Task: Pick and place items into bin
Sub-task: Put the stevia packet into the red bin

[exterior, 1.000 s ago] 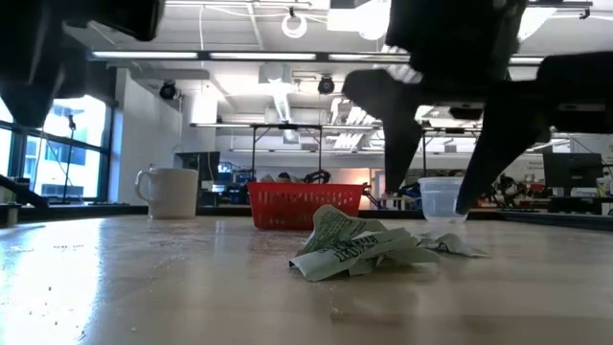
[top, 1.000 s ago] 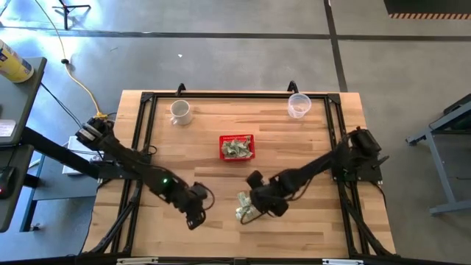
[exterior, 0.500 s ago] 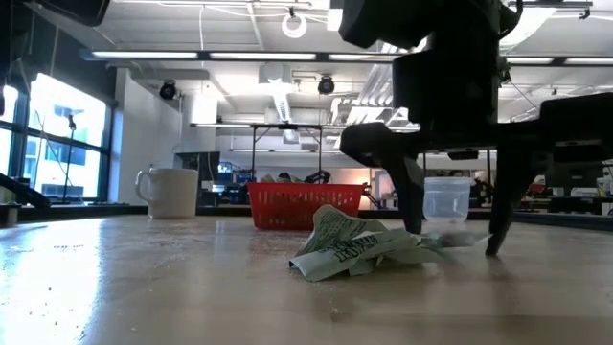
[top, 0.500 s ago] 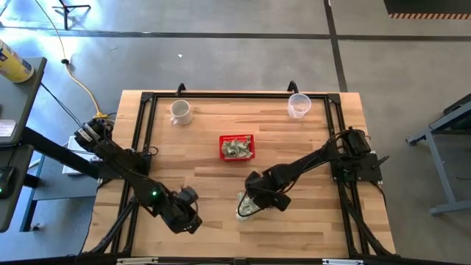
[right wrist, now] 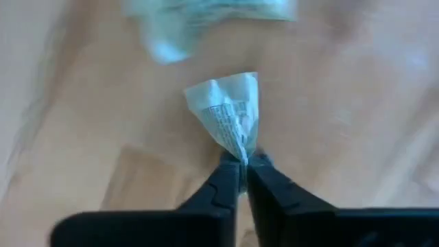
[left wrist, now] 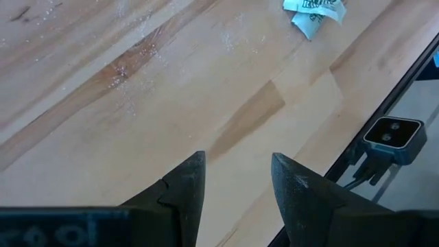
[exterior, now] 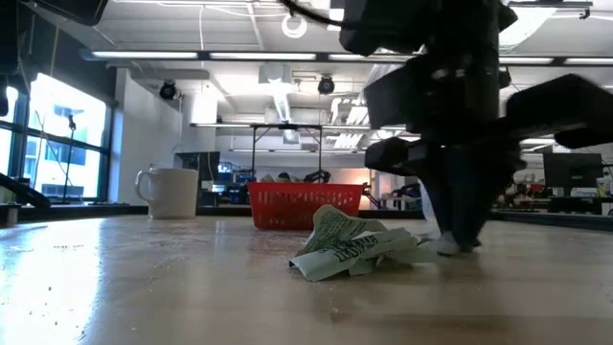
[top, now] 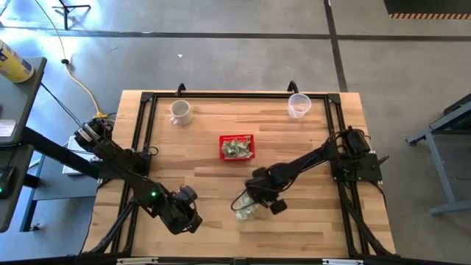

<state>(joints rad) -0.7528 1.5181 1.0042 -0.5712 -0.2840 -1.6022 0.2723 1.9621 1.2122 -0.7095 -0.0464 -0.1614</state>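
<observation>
Right tool (top: 249, 204) is seen low on the bench (top: 206, 147), lower centre of the high view. Its fingers (right wrist: 228, 180) are pressed together, pinching the corner of one pale wrapper piece (right wrist: 230, 110). In the low view the same tool (exterior: 458, 244) is seen at the bench surface, right of centre, just beside the crumpled green-and-white pile (exterior: 359, 251).

Remaining loose pieces (top: 245, 211) are gathered in a small heap at lower centre of the high view, against the right tool.

The red basket (top: 237, 147) is placed mid-frame, well apart from the heap; several pieces (top: 236, 149) are lying inside it.

Left tool (top: 188, 219) is found at lower left of the high view, fingers (left wrist: 186, 189) spread over bare wood, nothing between them.

A white mug (top: 180, 111) is noted at upper left of the bench, a clear cup (top: 298, 105) at upper right.
</observation>
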